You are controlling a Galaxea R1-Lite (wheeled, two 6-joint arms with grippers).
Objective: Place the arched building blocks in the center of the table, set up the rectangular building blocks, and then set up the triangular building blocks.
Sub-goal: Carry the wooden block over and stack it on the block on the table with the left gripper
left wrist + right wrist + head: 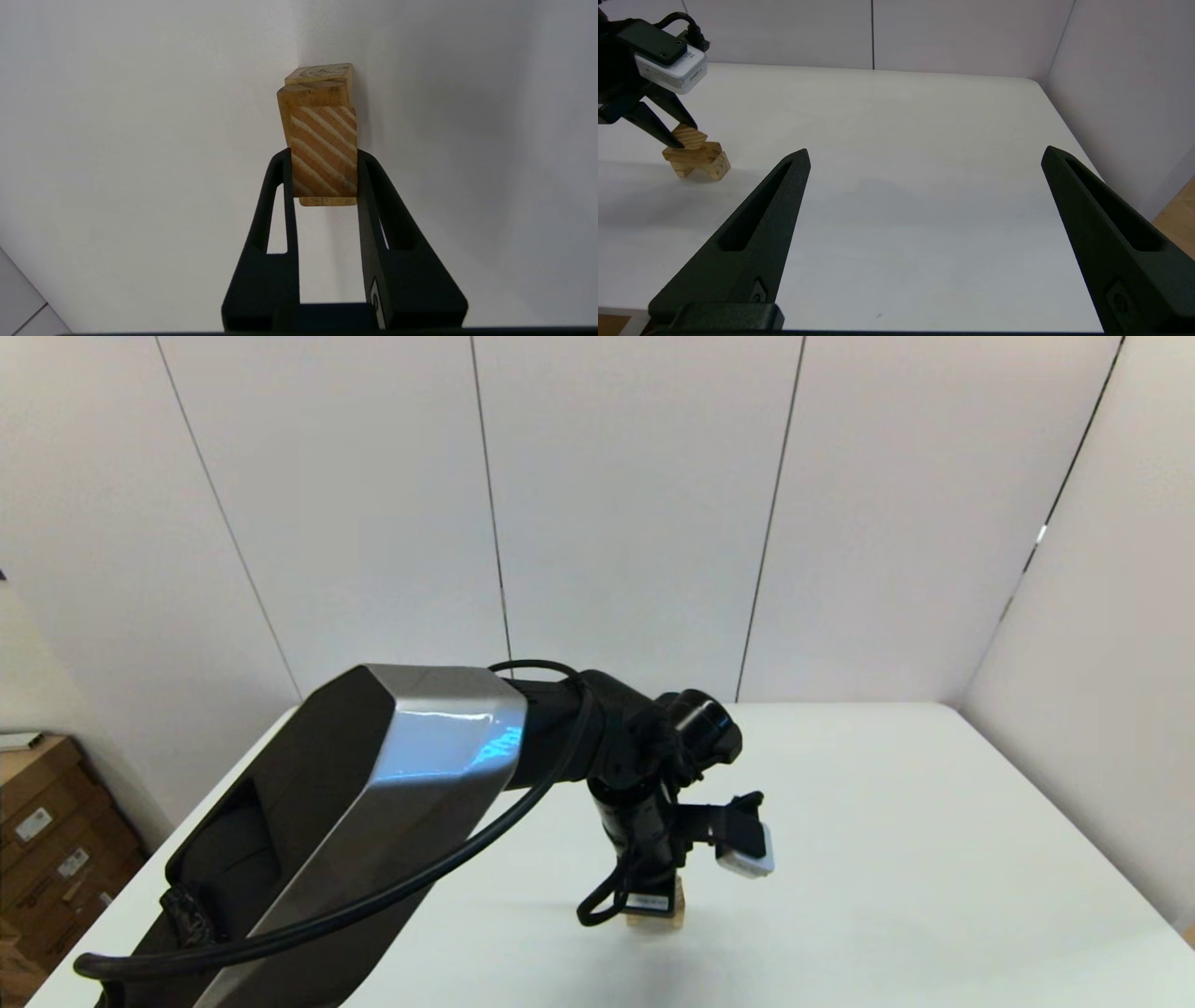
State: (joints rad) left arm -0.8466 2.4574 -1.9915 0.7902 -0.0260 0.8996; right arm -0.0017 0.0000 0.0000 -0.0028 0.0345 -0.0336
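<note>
Fingers of the left hand press against both sides of the triangular block, its striped grain facing the wrist camera, so the hand is closed on it. The wedge sits on or just above the rectangular block, which lies across the arched block; whether it already bears weight cannot be told. From the right wrist view the stack looks somewhat skewed, the pieces not squarely aligned. All three stand on the white table, nearer its middle than any edge, toward the robot's side.

This looks like the last step, setting the triangle on top. The next move likely calls for a gentle settle, then a straight parting of the fingers and a vertical lift, since any sideways drag could topple the pile.

The left arm reaches out over the table with its wrist bent down, hand pointing down at the stack. The right hand hangs parked near the table's right side, fingers spread wide, holding nothing.
</note>
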